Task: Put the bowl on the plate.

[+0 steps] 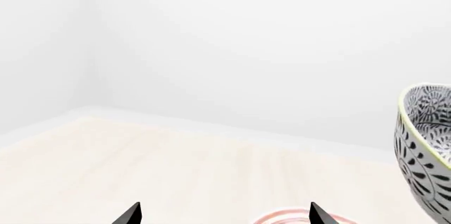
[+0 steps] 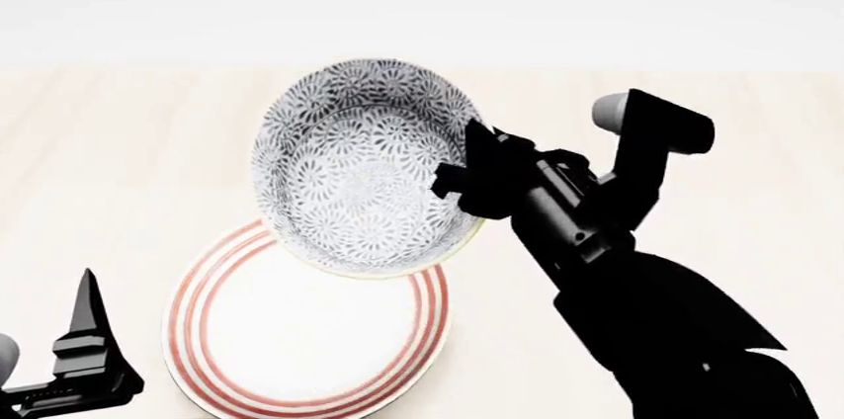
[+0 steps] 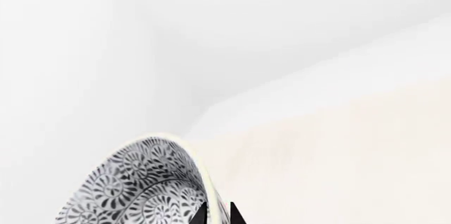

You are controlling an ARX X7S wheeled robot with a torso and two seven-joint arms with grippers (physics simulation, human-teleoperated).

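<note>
— Black and bulky at lower right of the head view, my right arm reaches up to the bowl, and my right tool pinches its rim on the right-hand side, one finger inside and one outside.

— So the bowl is lifted?

— I judge so. It looks tilted, its patterned inside turned toward the head camera, and it overlaps the upper part of the plate, which lies flat on the table at lower centre. Grasp and carry look done; what is left is to level the bowl, lower it onto the plate's middle and let go.

— And your other tool?

— My left tool waits at the lower left corner, holding nothing. Its wrist view shows two tips spread well apart.

— What do the wrist views add?

— The left one catches the bowl's outer wall from the side at the frame's right edge, plus a sliver of red ring at the bottom. The right one shows my fingertips close together across the yellowish rim, but no plate. The head view and the left wrist view show bowl and plate together.
</note>
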